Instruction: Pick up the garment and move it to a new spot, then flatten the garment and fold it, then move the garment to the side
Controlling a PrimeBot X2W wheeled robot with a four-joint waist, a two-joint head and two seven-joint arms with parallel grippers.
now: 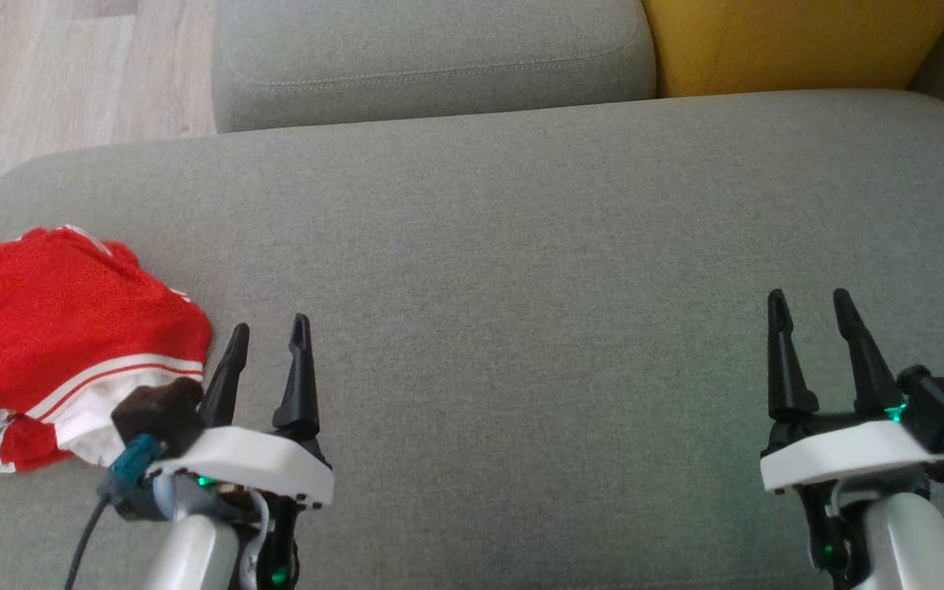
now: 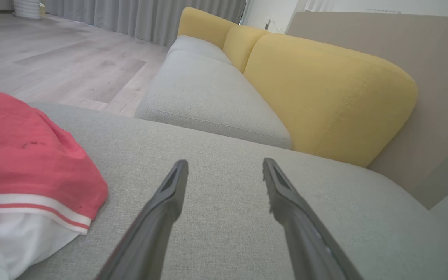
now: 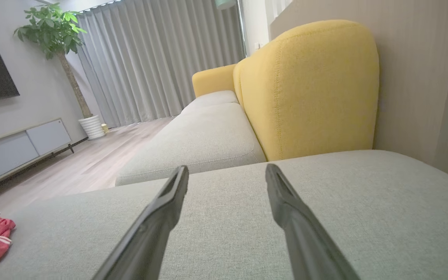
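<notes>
Left tool [image 1: 271, 325]: its two dark fingers stand wide apart and hold nothing; the grey seat shows between them
Right tool [image 1: 809, 295]: spread just as wide, also with nothing in it, above the bare right part of the seat
Direction to the garment [image 1: 54, 328]: it lies to the left of the left tool, just beside its left finger; in the left wrist view a narrow strip of seat separates them, so I judge there is no contact
Nearer arm: clearly the left one; the right tool is well apart, with most of the seat between
Position of the garment: on the left end of the sofa seat [image 1: 521, 246], near its rounded corner, partly cut by the edge of the head view
Long axis: not certain, because it is bunched; the heap stretches more or less sideways, away from the left tool, and the striped hem [image 1: 115, 370] faces the fingers
Coming move, as I judge: a sideways reach of the left tool to that hem
Garment material: thin red cloth, soft and wrinkled, with white bands at the hem and a white inner layer showing below
Seat: grey woven fabric, flat, lightly padded, with rounded edges
Farther out: a second grey cushion [image 1: 431, 57], a yellow back cushion [image 1: 791, 41], a pale wooden floor [image 1: 46, 74]
</notes>
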